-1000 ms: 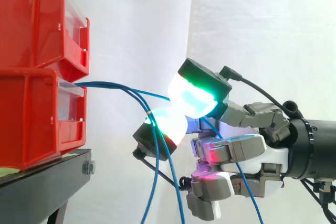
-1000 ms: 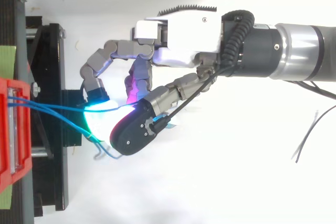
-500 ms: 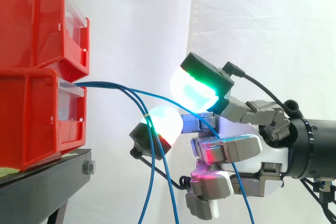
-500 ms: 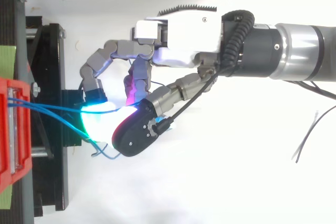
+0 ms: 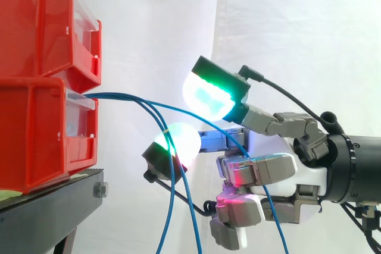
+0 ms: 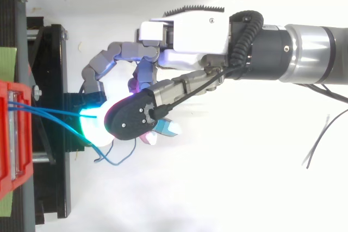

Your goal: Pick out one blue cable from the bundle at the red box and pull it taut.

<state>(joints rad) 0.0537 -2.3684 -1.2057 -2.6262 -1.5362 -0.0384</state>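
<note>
The hand (image 5: 280,171) is straddling one blue cable (image 5: 172,109) right of the red box (image 5: 41,129), fingertips (image 5: 205,93) parted, gripping nothing; pinching and pulling rightward looks next.

Scanning for print, and there's nothing to call: no word, number, label or sign can be read on the stacked red plastic bins (image 5: 36,123) out beyond the fingertips of the hand (image 5: 309,175), or on the hand's own white and grey housing.
</note>
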